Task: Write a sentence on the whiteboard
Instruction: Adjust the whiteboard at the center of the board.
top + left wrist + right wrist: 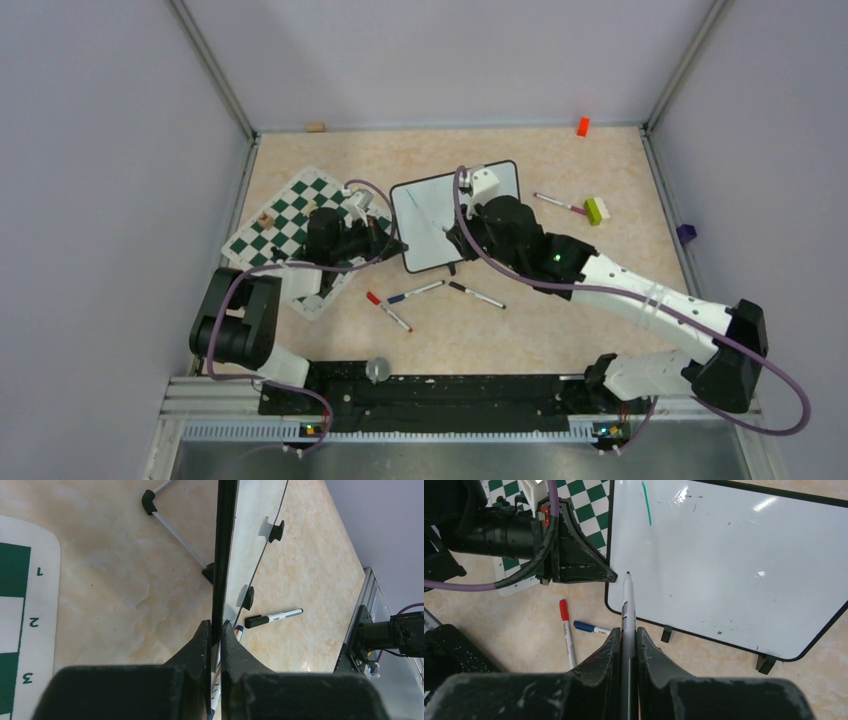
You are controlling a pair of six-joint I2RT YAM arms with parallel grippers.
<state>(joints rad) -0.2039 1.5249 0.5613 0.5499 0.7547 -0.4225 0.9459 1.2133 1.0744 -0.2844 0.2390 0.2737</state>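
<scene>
The whiteboard (440, 215) with its thin black frame stands tilted near the table's middle; it also shows in the right wrist view (734, 565). My left gripper (392, 243) is shut on the board's left edge (222, 555), seen edge-on in the left wrist view (216, 628). My right gripper (628, 632) is shut on a green-tipped marker (627, 600), its tip at the board's lower left area. No words of the sentence show; only one short green stroke (646, 502) marks the board near its top left.
A green-and-white chessboard mat (290, 225) lies left of the board. Red (390, 312), blue (415, 292) and black (478, 295) markers lie in front of it. Another marker (560, 203) and a lime block (596, 210) lie to the right. An orange block (582, 126) sits at the far wall.
</scene>
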